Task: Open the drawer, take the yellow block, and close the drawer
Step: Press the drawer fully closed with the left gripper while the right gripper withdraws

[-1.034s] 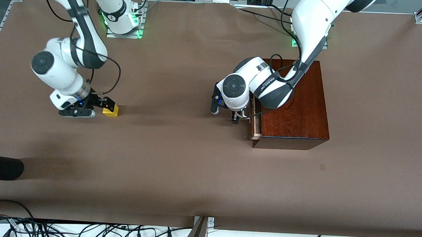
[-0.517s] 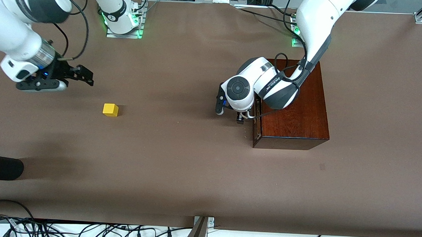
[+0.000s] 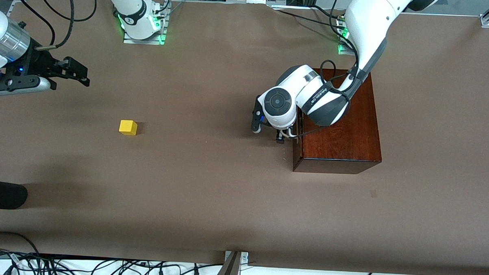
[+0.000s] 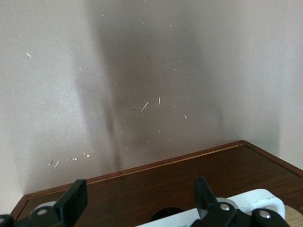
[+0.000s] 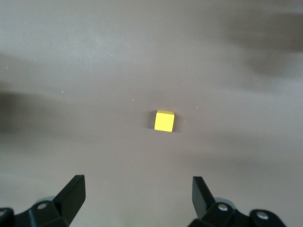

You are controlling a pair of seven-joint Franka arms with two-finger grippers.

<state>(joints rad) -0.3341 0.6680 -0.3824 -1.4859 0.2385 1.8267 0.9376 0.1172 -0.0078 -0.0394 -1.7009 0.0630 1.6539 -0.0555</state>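
The right gripper (image 3: 78, 72) is raised above the table (image 3: 210, 193) at the right arm's end. Its fingers (image 5: 71, 196) stand wide apart with nothing between them. The yellow block (image 3: 128, 127) lies on the bare table, apart from this gripper and about straight below it. In the right wrist view the yellow block (image 5: 164, 121) sits flat on one face, ahead of the gap between the two fingertips, touching neither.

The left gripper (image 3: 282, 138) is low at the front face of the wooden box (image 3: 338, 128), toward the left arm's end of the table. The left arm reaches down over the top of the box, and its wrist covers most of the gripper in the front view. In the left wrist view the fingers (image 4: 71, 203) are spread apart, one on each side of the white handle (image 4: 258, 201), whose rounded end shows beside one fingertip. Contact between the fingers and the handle cannot be determined. The drawer (image 3: 296, 143) sits flush, or very nearly flush, with the box front; no pale interior is visible in the front view. The dark glossy drawer front (image 4: 156, 189) fills the space directly ahead of the left gripper's fingertips.

The yellow block is well apart from the box, with open table surface between them.
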